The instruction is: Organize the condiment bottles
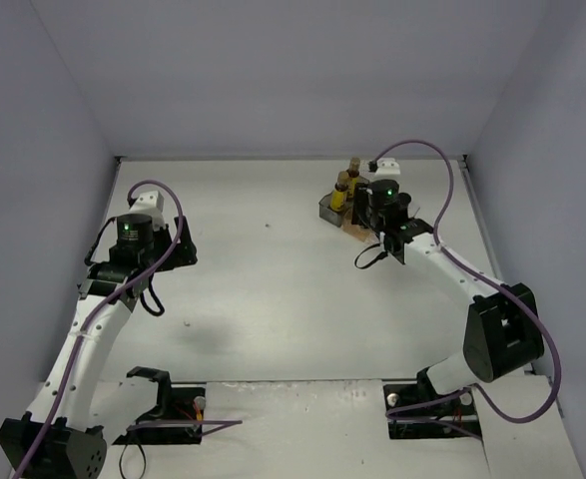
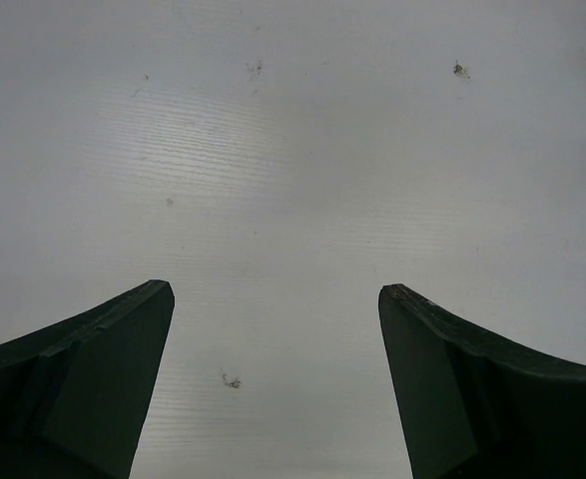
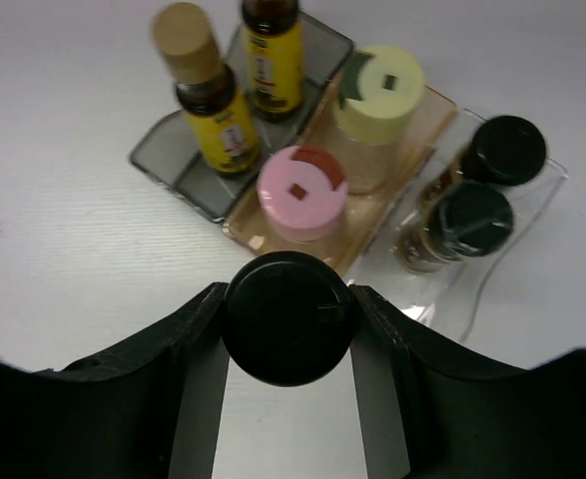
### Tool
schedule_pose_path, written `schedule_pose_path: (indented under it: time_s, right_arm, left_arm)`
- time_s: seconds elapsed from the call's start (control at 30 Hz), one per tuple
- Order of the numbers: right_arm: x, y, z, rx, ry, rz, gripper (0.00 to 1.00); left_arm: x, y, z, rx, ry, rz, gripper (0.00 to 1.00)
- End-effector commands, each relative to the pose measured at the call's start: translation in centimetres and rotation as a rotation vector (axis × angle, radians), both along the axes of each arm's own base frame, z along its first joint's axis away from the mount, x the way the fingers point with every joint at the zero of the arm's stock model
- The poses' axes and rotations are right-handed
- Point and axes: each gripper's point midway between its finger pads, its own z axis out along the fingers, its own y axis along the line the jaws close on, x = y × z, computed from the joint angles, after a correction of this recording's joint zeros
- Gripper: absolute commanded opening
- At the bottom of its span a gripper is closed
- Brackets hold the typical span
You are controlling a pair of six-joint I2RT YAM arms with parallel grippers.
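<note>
The right pincer (image 3: pixel 288 299) is clenched on a black-capped bottle (image 3: pixel 288 329). Its 2 fingers (image 3: pixel 198 339) press the round cap from the left and the right. I cannot tell whether this bottle stands on the surface (image 3: pixel 63 259) or hangs just above it. In the right wrist view it sits just on the near side of the pink-lidded jar (image 3: pixel 302 192).

Beyond it, 3 small bins lie side by side in the far right part of the surface:
- **Grey bin** (image 3: pixel 163 165): on the left, holding 2 amber bottles with yellow labels. 1 has a tan cap (image 3: pixel 208 95); the other (image 3: pixel 271 45) is just beyond it, its top cut off by the frame.
- **Amber bin** (image 3: pixel 427 125): in the middle, holding the pink-lidded jar at its near end and the pale-yellow jar (image 3: pixel 377 85) at its far end, both upright.
- **Clear bin** (image 3: pixel 537 190): on the right, holding 2 dark-capped jars, 1 nearer (image 3: pixel 469 222) and 1 farther (image 3: pixel 507 150), standing close together.

In the top view the right arm (image 1: pixel 472 289) reaches out to this cluster.

The left pincer (image 2: pixel 273 299) is released, its fingers (image 2: pixel 123 369) spread wide over bare surface with nothing between them. The left arm (image 1: pixel 93 329) is on the left side, well apart from the bottles.
</note>
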Motion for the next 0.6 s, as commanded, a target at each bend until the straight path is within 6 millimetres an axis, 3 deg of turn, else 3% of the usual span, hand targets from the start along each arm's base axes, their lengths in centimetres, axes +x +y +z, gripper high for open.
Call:
schedule_pose_path:
  time_s: [0.0,0.27,0.57]
  right_arm:
    - [0.6,-3.1,2.2,0.046,-0.073,-0.110,0.00]
    - [1.9,-7.5,1.4,0.083,-0.063,-0.201,0.00]
    - [2.5,-8.6,-1.6,0.124,-0.003,-0.231,0.00]
  left_arm:
    - [0.9,-0.1,1.2,-0.023,-0.044,0.010,0.85]
    - [1.0,-0.1,1.0,-0.022,-0.037,0.010,0.86]
    - [1.1,-0.1,0.7,-0.021,-0.028,0.012,0.86]
